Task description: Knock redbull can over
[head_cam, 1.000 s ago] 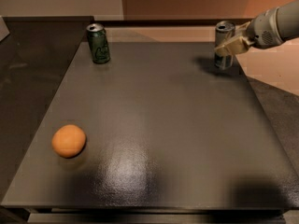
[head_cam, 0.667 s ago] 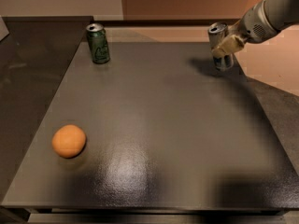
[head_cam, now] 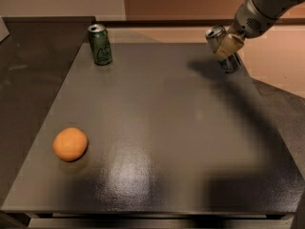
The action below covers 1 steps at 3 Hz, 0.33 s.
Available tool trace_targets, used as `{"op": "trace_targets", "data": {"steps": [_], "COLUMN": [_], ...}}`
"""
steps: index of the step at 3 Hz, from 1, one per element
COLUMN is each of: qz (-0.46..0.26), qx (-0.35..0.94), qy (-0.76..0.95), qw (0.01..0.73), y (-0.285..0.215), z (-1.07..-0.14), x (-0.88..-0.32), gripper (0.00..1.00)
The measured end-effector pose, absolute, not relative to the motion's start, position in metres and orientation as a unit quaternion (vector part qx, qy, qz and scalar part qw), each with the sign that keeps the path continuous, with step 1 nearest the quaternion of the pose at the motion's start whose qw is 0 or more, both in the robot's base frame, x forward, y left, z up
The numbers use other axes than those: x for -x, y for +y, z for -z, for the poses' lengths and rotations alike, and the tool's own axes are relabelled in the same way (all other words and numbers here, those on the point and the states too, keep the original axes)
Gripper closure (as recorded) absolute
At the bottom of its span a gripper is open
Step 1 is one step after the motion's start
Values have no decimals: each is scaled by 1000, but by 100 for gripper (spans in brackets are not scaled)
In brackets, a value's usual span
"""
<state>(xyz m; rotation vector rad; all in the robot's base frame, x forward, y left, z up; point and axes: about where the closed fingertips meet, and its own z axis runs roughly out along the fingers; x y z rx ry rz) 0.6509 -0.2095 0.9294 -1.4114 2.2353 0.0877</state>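
Note:
The redbull can [head_cam: 232,62], slim and silver-grey with dark blue patches, is at the table's far right edge. It tilts strongly, with its shiny top leaning up and to the left. My gripper [head_cam: 227,46] reaches in from the upper right and lies across the can's middle, touching it and hiding part of its body. The can's base is low at the right, by the table edge.
A wider green can [head_cam: 100,44] stands upright at the far left of the dark table [head_cam: 157,128]. An orange [head_cam: 70,144] lies near the front left. A dark counter runs along the left side, and a light wall stands behind.
The redbull can has gone from upright to strongly tilted, its top swinging left. My gripper and arm have moved left with it.

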Motion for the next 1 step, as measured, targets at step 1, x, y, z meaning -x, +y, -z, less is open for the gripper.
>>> {"op": "trace_targets", "data": {"steps": [1], "qz": [57], "qx": [569], "qy": [811], "qw": [123], "y": [-199], "z": [-908], "x": [-628], "gripper": [62]}}
